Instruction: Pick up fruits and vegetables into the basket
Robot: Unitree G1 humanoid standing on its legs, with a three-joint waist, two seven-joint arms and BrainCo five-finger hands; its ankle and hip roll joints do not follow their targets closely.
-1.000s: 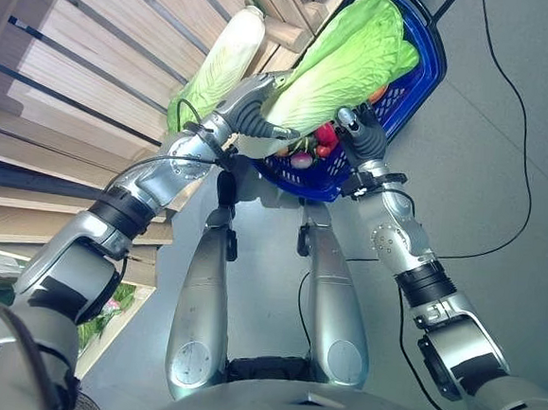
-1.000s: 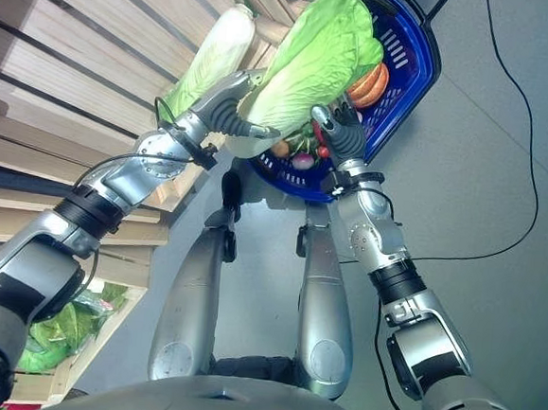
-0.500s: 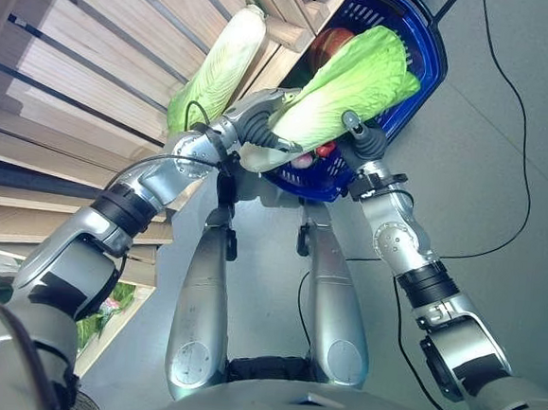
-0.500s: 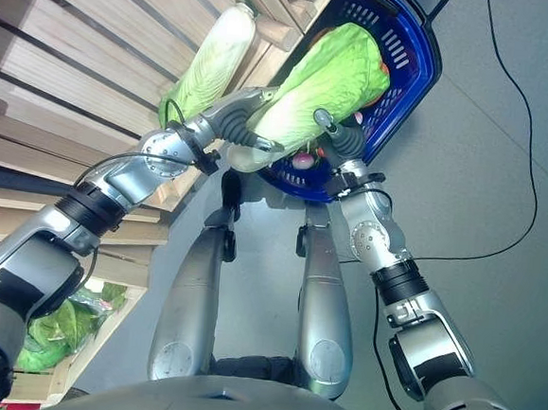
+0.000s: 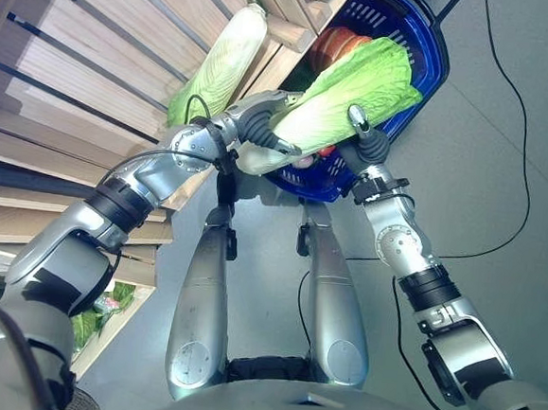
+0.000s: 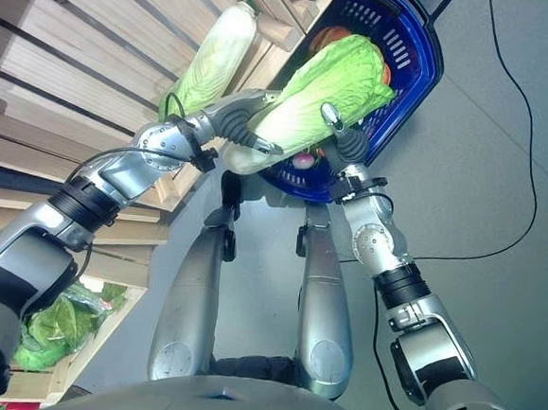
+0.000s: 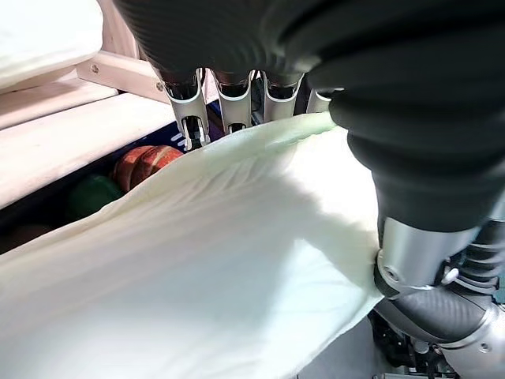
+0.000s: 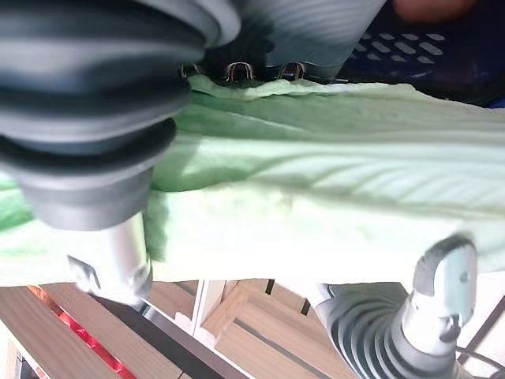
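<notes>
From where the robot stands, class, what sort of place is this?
Probably a mock grocery or produce stall: slatted wooden display shelves holding a napa cabbage, and a blue shopping basket with produce on the grey floor.

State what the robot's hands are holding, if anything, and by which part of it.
The left hand holds one napa cabbage over the blue basket by its pale stalk end, and the right hand is closing on the side further up, towards the leaves.
</notes>
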